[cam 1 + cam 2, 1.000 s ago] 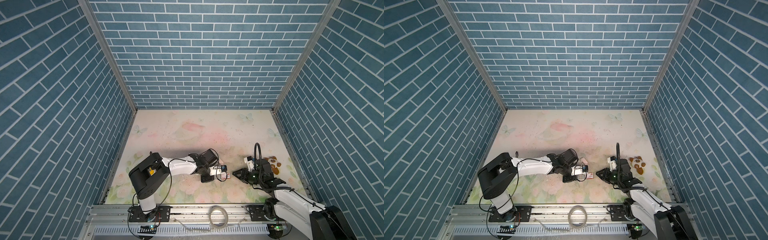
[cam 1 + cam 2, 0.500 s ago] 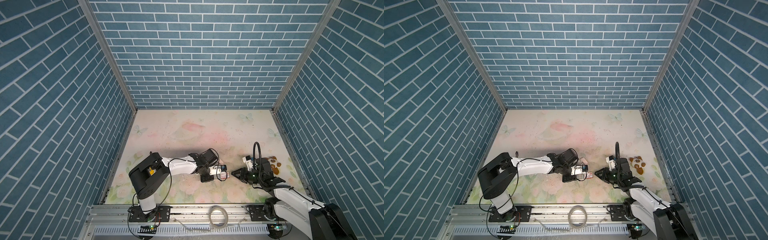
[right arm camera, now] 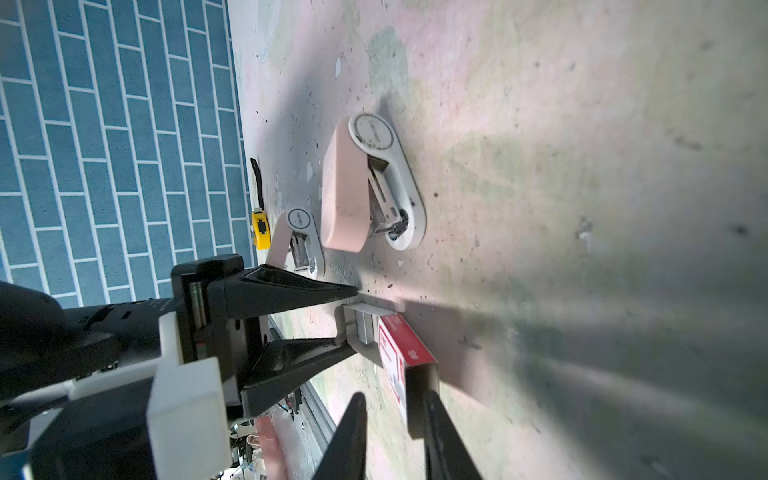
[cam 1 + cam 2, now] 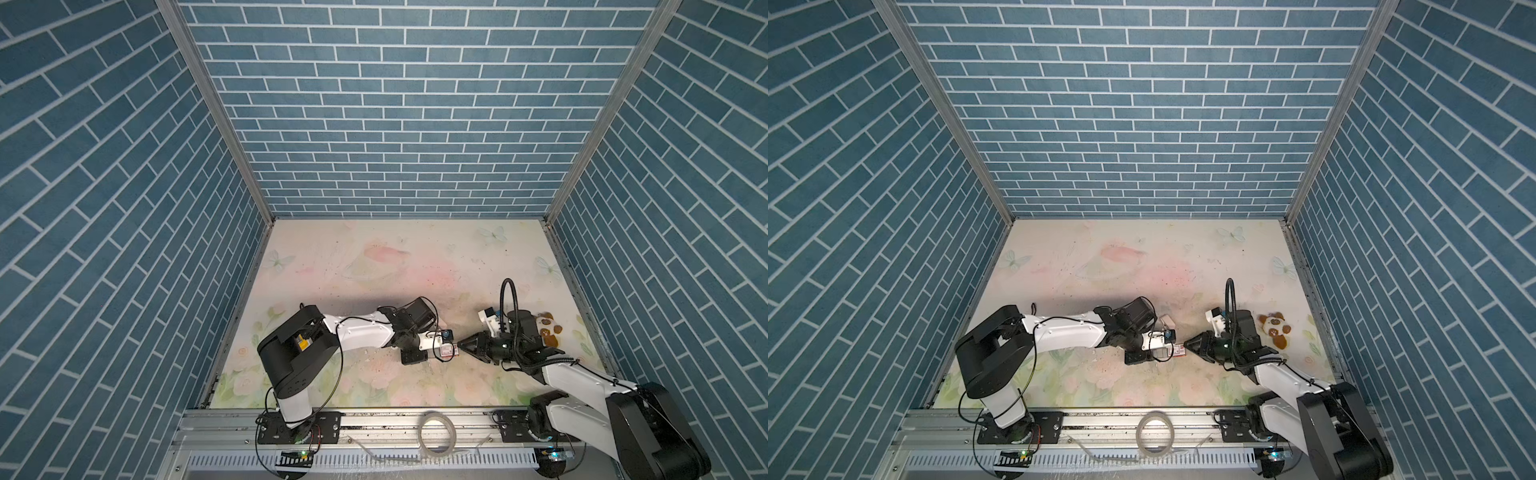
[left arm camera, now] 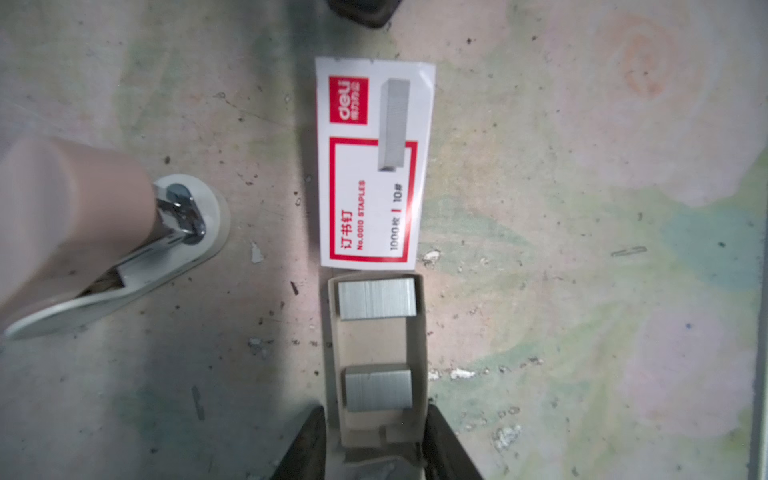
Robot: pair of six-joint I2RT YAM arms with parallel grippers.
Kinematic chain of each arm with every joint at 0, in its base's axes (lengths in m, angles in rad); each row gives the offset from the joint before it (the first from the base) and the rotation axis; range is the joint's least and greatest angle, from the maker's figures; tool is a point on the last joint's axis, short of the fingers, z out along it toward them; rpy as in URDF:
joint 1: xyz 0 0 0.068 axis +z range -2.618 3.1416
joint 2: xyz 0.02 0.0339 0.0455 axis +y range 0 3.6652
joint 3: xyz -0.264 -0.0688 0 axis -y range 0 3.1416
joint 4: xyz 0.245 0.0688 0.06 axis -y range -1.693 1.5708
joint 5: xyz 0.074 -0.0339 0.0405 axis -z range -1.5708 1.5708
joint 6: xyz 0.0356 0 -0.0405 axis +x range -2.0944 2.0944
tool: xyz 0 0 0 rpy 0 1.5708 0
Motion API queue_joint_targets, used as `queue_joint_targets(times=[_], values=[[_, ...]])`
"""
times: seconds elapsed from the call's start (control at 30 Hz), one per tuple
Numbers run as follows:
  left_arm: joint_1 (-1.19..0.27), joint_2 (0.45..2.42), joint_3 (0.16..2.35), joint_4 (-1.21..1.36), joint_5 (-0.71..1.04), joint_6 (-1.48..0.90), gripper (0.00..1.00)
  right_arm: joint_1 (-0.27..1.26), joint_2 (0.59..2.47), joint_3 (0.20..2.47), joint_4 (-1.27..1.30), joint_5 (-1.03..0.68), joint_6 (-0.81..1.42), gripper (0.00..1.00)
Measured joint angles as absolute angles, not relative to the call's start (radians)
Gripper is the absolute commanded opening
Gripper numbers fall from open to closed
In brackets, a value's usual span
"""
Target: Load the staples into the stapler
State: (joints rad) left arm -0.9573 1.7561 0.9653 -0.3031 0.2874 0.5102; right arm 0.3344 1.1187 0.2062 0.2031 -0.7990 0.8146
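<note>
My left gripper (image 5: 374,411) reaches in from the left and straddles the left end of a beige cardboard tray (image 5: 420,345), one finger along each long side. The jaws stand slightly wider than the tray, and in the right wrist view one fingertip sits clear of the tray's corner, so I am not pinching it. The staples (image 5: 376,298) lie in that tray as two silvery blocks, one at the right end and one nearer my fingers, with bare cardboard between them. The tray's right end meets the mouth of a red-and-white sleeve (image 5: 370,166); I cannot tell whether it is tucked inside. My right gripper (image 3: 393,394) comes from the right with its jaws partly spread around the sleeve's right end, one finger across the dark opening, the other showing a gap off the printed face. All this sits near the front middle of the floral table (image 4: 374,270). The stapler (image 3: 345,195) lies just beyond the sleeve, its pink top lifted off the white base, metal rail showing. A brown-and-white plush toy (image 4: 1273,326) lies behind my right wrist.
</note>
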Motion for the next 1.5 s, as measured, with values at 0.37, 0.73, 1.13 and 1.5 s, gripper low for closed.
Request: queue_joint_targets(times=[0.37,0.73,1.13,1.5], values=[[-0.957,1.756,0.966,-0.304,0.285,0.509,0.39,0.338,1.196,0.207,0.261,-0.830,0.812,0.20],[-0.957,1.756,0.966,-0.306,0.284,0.509,0.39,0.345,1.259,0.209,0.278,-0.838,0.805,0.14],[-0.957,1.756,0.969,-0.315,0.278,0.510,0.39,0.347,1.264,0.218,0.264,-0.819,0.784,0.00],[-0.957,1.755,0.972,-0.324,0.277,0.508,0.47,0.347,1.169,0.218,0.164,-0.754,0.757,0.00]])
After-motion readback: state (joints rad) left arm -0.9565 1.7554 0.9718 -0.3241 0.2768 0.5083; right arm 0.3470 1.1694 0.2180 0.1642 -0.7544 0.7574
